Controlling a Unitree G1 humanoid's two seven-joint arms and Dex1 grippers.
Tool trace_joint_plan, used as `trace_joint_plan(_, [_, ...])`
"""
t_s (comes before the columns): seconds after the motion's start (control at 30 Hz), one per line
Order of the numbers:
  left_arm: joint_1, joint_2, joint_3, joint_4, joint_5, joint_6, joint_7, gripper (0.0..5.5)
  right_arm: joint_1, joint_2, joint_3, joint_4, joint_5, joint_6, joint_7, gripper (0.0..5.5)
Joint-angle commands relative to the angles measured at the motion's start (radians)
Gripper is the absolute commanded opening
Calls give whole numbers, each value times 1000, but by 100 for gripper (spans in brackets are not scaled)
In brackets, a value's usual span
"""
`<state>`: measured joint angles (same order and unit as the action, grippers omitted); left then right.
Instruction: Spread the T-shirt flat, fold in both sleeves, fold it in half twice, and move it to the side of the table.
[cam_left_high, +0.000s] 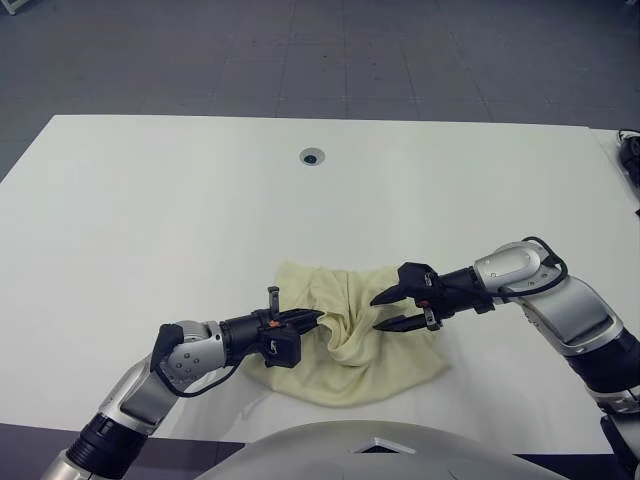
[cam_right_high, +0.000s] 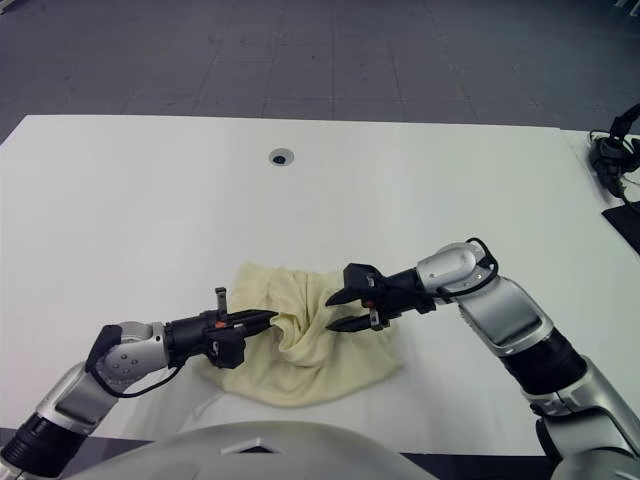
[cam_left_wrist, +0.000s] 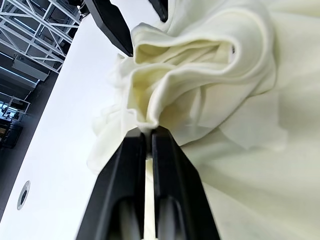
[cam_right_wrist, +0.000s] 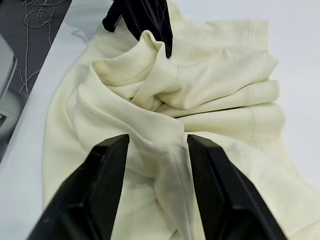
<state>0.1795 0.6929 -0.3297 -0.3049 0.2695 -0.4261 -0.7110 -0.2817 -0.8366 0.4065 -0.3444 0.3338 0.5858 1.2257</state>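
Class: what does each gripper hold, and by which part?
Left gripper: shut on a bunched fold at the middle of the T-shirt. Right gripper: open astride a ridge, holding nothing.

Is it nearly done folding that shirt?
Just starting. Nothing is done: the T-shirt lies crumpled on the table. In hand: the left gripper pinches a fold, the right gripper is open over a ridge. Spreading, all folds and the move aside remain.

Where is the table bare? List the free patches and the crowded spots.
Free: the far half of the table around the round port, and the broad stretch left of the T-shirt. Crowded: the near middle, where the left gripper pinches a fold and the open right gripper straddles the bunched cloth.
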Motion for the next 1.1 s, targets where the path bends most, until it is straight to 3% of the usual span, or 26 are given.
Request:
trace_joint_plan(0.03, [2, 21, 5, 6, -6, 1, -11, 0, -11, 3, 12, 5, -18, -14, 13, 138])
trace_joint_plan(0.3, [5, 19, 4, 4, -9, 1, -10, 0, -1, -6, 10, -6, -39, -36, 31, 8])
trace_joint_plan(0.63, [16, 16, 17, -2, -57, 7, -8, 0, 57, -52, -66, -61, -34, -117, 37, 2])
trace_joint_plan(0.93, [83, 98, 236, -170, -303, 83, -39, 0, 175, -158, -470, -170, 145, -182, 44, 2])
trace_joint_plan(1.1, [128, 170, 346, -260, -439, 133, -106, 0, 272, -186, -631, -228, 212, -173, 50, 2])
